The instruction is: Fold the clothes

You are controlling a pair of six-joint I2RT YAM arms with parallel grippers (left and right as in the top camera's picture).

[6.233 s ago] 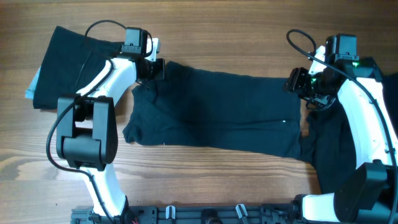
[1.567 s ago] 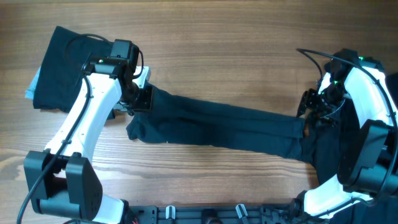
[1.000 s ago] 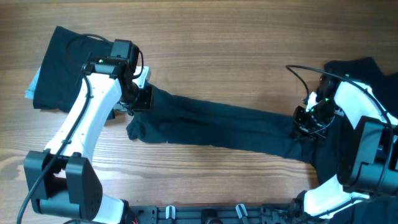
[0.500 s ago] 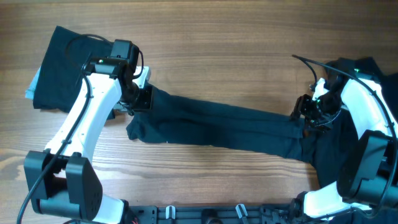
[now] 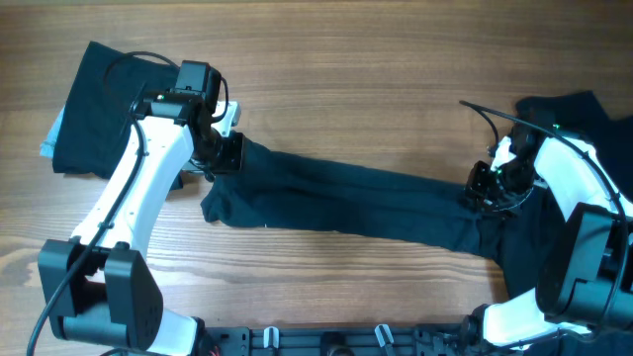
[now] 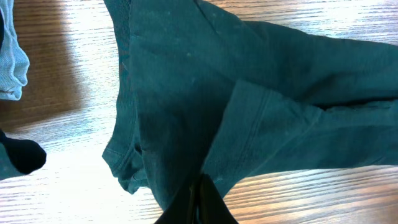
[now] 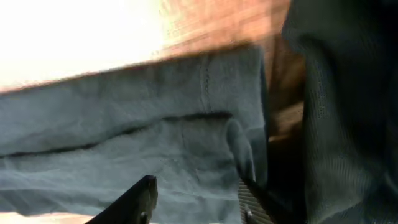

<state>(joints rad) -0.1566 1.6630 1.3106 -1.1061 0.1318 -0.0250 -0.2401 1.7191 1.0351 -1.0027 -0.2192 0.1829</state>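
A dark teal garment (image 5: 356, 203) lies as a long narrow band across the table. My left gripper (image 5: 226, 154) is shut on its left end; the left wrist view shows the closed fingers (image 6: 199, 200) pinching a fold of the garment (image 6: 186, 81). My right gripper (image 5: 484, 189) hovers at the garment's right end. In the right wrist view its jaws (image 7: 196, 199) are open, with the garment's hemmed edge (image 7: 155, 149) between and below them.
A folded dark garment (image 5: 109, 94) lies at the back left on a light blue cloth (image 5: 49, 138). A pile of dark clothes (image 5: 539, 232) lies at the right edge, under the right arm. Bare wood table (image 5: 356, 79) lies behind the band.
The garment went from a wide spread to a narrow band. Over the last second my right gripper has shifted about at the right end, now slightly lower and left. The left arm had lifted and shifted before that.
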